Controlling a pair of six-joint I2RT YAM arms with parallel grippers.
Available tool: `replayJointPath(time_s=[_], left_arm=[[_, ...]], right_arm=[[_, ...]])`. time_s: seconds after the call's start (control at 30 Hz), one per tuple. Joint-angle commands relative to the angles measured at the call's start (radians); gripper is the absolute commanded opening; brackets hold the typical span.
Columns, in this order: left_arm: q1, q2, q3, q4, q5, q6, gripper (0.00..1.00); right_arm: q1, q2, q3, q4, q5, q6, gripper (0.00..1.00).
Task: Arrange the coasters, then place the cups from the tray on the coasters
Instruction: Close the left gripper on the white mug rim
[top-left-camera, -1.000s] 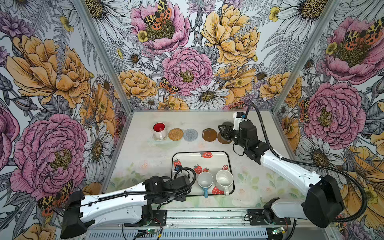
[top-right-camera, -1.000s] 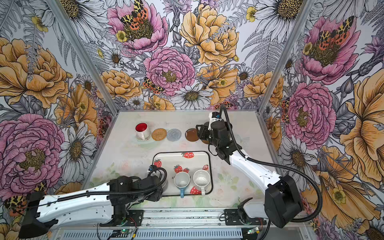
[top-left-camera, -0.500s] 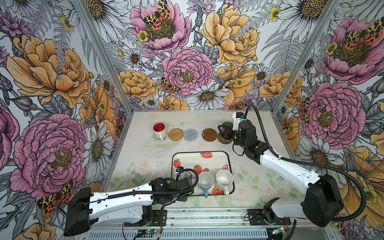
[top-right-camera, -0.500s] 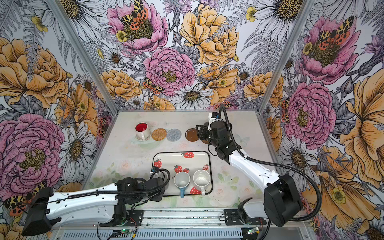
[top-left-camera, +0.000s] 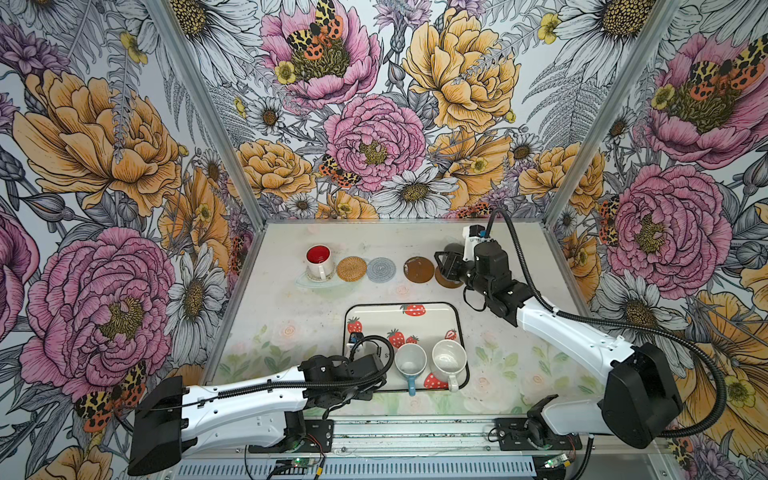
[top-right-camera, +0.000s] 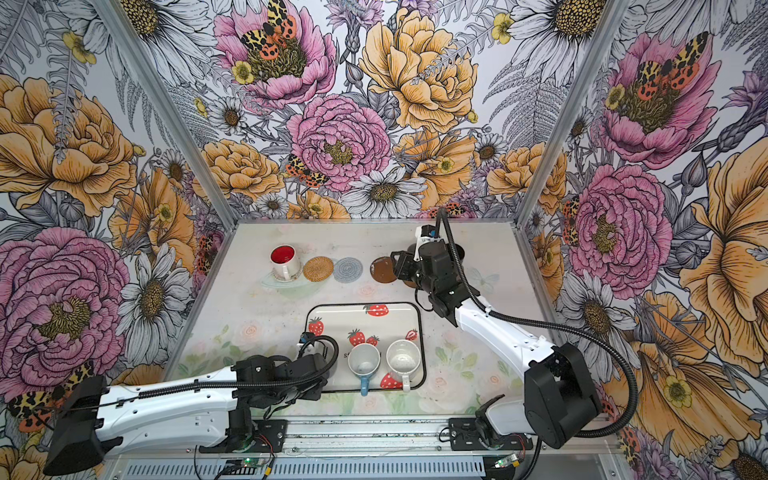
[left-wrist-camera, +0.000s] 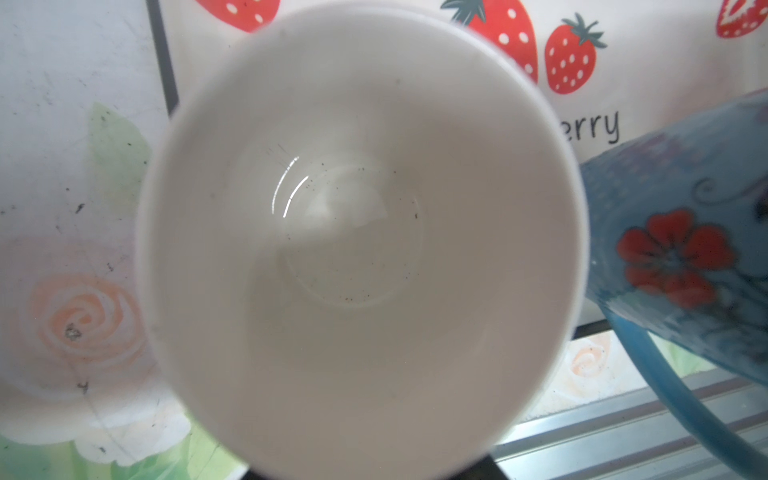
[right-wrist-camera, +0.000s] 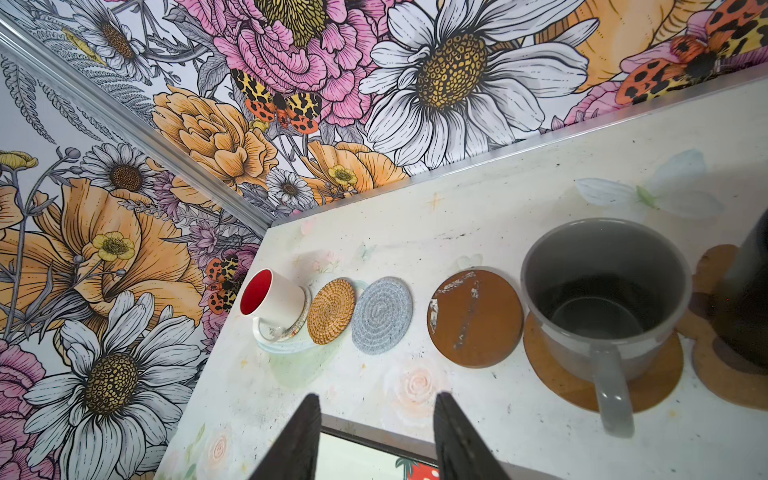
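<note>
Since a second ago the left arm (top-left-camera: 249, 395) has come down over the near left corner of the tray (top-left-camera: 386, 320), while the right arm (top-left-camera: 561, 332) sits as it did by the back row.

On the tray stand the light blue cup (top-left-camera: 410, 360) and the speckled white cup (top-left-camera: 449, 356). A third cup (left-wrist-camera: 361, 232) is hidden under the left gripper (top-left-camera: 368, 363) in both top views. The left wrist view looks straight down into its white inside, and its outer colour does not show.

At the back, the red-lined cup (top-left-camera: 318, 259) stands on the clear beaded coaster (right-wrist-camera: 272, 333), the grey cup (right-wrist-camera: 602, 291) on a brown disc (right-wrist-camera: 561, 374), and the black cup (right-wrist-camera: 748, 291) on the paw-shaped coaster (right-wrist-camera: 715, 266). The tan woven coaster (top-left-camera: 351, 269), the grey woven coaster (top-left-camera: 381, 270) and the bare brown disc (top-left-camera: 419, 269) are free.

The right gripper (right-wrist-camera: 376, 399) has its jaws spread with nothing between them. No view shows the left jaws, so I cannot tell whether they grip the third cup.

The light blue cup stands just beside the third one, so a finger or a tilted lift could likely knock it over. A thin hold on the rim may slip. Carrying to the bare brown disc risks crowding the right arm.
</note>
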Motion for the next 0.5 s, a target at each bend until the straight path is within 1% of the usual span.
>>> replayJointPath(time_s=[0.0, 0.27, 0.47], left_arm=[[0.010, 0.013, -0.019, 0.066, -0.031, 0.009, 0.36], [0.013, 0.050, -0.014, 0.074, -0.030, 0.012, 0.29], [0.014, 0.047, -0.006, 0.074, -0.032, 0.014, 0.18]], right_arm=[[0.007, 0.016, 0.043, 0.011, -0.012, 0.008, 0.46], [0.008, 0.022, 0.045, 0.013, -0.019, 0.009, 0.46], [0.007, 0.017, 0.041, 0.012, -0.018, 0.006, 0.46]])
